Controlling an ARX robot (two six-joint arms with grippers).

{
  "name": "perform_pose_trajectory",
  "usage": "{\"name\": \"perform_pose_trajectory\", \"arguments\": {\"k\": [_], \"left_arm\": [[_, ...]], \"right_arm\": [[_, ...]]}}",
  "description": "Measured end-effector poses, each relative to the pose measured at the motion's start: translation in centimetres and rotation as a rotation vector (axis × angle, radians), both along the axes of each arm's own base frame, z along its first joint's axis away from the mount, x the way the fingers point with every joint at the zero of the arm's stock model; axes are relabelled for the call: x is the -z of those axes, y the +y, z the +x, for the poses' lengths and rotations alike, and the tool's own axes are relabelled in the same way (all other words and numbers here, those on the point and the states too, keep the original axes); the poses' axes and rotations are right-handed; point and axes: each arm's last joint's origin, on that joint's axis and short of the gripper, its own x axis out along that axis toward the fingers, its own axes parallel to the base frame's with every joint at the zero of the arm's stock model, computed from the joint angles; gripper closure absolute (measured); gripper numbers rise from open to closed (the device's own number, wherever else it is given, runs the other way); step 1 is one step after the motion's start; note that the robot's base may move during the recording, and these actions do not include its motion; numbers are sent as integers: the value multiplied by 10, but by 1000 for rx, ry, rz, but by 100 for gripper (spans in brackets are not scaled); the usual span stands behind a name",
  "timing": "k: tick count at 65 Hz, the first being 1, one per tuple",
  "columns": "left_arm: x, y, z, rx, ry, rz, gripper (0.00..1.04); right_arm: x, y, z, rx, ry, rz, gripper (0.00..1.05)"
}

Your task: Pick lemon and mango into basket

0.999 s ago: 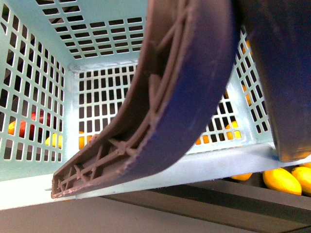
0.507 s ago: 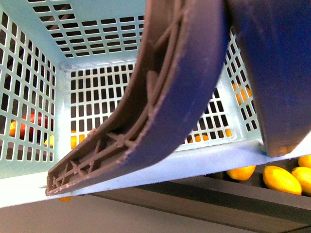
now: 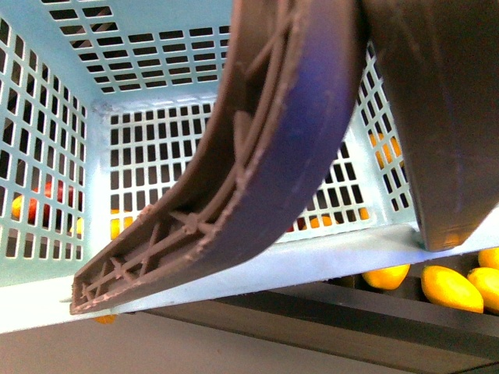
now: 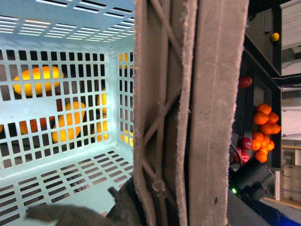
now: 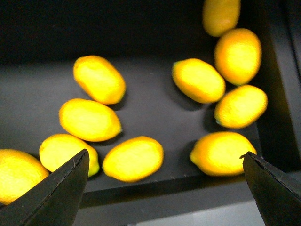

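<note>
The right hand (image 5: 165, 155) hangs spread wide over a small, bright yellow oval lemon (image 5: 133, 158) lying between its fingers (image 5: 61, 188) — likely light, firm and slick, best pinched across its waist.

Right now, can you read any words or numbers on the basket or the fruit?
None. No words, labels or numbers show on the basket, its brown handle, the yellow fruit or the dark shelf.

You've got smooth, faintly glossy plastic on the basket (image 3: 351, 253), rough-edged ribbed plastic on its handle (image 3: 265, 171), and a matt shelf (image 5: 155, 113).
</note>
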Motion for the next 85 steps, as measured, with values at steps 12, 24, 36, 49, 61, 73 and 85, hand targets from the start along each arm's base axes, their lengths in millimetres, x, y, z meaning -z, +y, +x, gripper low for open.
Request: {"name": "perform_pose_trajectory", "arguments": {"k": [12, 24, 36, 49, 61, 73, 85], "left_arm": [[0, 0, 0, 4, 1, -2, 90], [0, 0, 0, -1, -1, 1, 90], [0, 0, 0, 1, 0, 0, 90], [0, 0, 0, 1, 0, -1, 90], [0, 0, 0, 0, 0, 0, 90], [0, 0, 0, 1, 0, -1, 90], [0, 0, 0, 1, 0, -1, 90]], "right_arm": [[19, 27, 75, -244, 45, -76, 9], [34, 60, 128, -454, 56, -95, 9], [59, 96, 185, -719, 75, -112, 9], [73, 99, 221, -754, 75, -108, 9], [78, 99, 246, -774, 57, -92, 9], [79, 102, 263, -817, 39, -59, 9], [81, 108, 274, -849, 43, -55, 9]]}}
